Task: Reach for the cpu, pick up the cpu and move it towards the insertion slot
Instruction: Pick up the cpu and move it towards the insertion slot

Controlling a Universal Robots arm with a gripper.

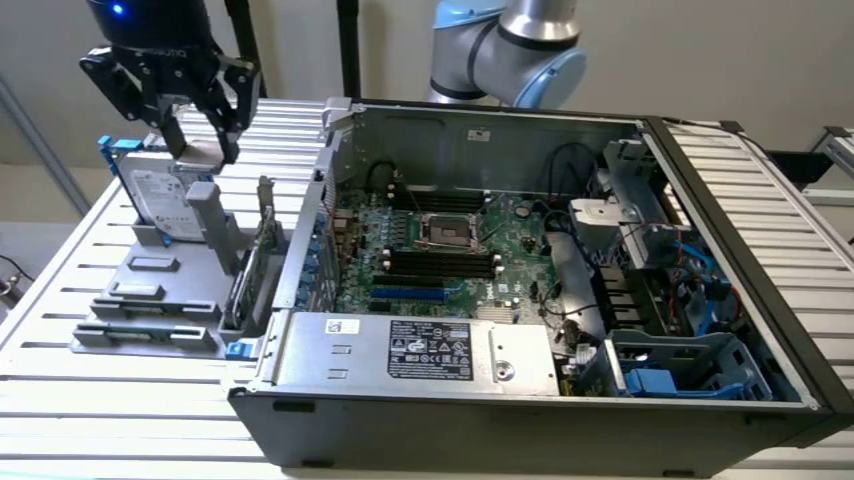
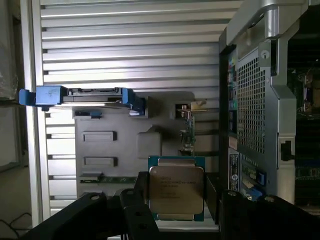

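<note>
Nearest in the wrist view, the gripper (image 2: 176,200) has its two black fingers (image 2: 142,200) closed on the cpu (image 2: 176,192), one on each side of it; jaws stand fairly wide since the chip itself is broad. The cpu is a flat square w/ a brushed silvery-grey metal lid, faint printed text on top and a thin teal-green rim round the edge. In the exterior view the gripper (image 1: 203,140) hangs at the exterior view's left, above the grey parts tray (image 1: 147,300), w/ a pale flat piece between the fingers — prob. the same chip seen edge-on, hard to be sure from that angle. The tray is matte grey plastic w/ moulded rectangular pockets; upright in it stands a silver hard drive (image 1: 167,205) w/ blue rails, just beside the gripper. Tray sits on a table (image 1: 80,380) of ribbed, pale metal slats. To the exterior view's right lies the open computer case (image 1: 534,420), dark sheet metal w/ a perforated panel and a labelled silver box at its near end. Inside, the green board (image 1: 521,235) carries long black and blue memory slots and, toward the far wall, the insertion slot (image 1: 451,232): a square shiny metal frame w/ a dark centre, well apart from the cpu.
</note>
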